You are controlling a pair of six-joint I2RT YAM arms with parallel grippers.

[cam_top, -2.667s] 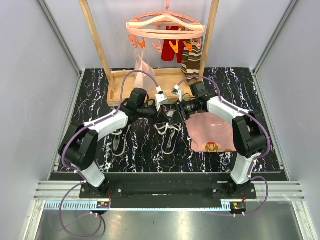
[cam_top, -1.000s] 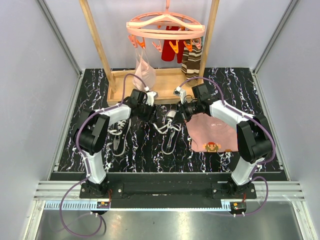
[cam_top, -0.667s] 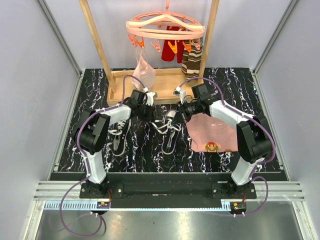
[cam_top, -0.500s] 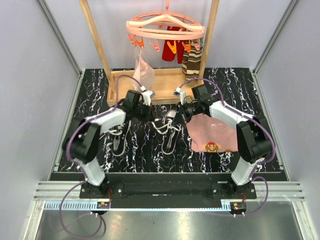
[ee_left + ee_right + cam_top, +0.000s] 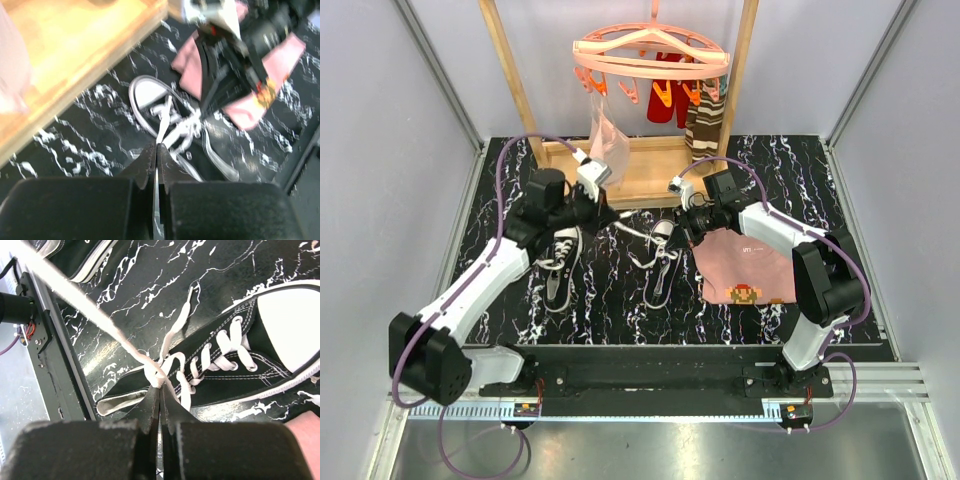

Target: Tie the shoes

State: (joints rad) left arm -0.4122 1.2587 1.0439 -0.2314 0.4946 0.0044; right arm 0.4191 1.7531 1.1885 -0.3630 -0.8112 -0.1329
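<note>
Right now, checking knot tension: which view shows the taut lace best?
Right wrist: sharp, the lace runs taut from the right gripper beside the shoe. Top view shows it tiny; left wrist shows it blurred, pinched by the left gripper.

The shoes are matt black canvas, with smooth white rubber toes and cloth laces; the surface looks glossy.

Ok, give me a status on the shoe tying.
Done: nothing finished; no bow is visible on either shoe. In hand: the right gripper pins the lace at the crossing on one shoe, and the left gripper holds that lace taut. Left: probably forming the bow there, then the other shoe.
</note>
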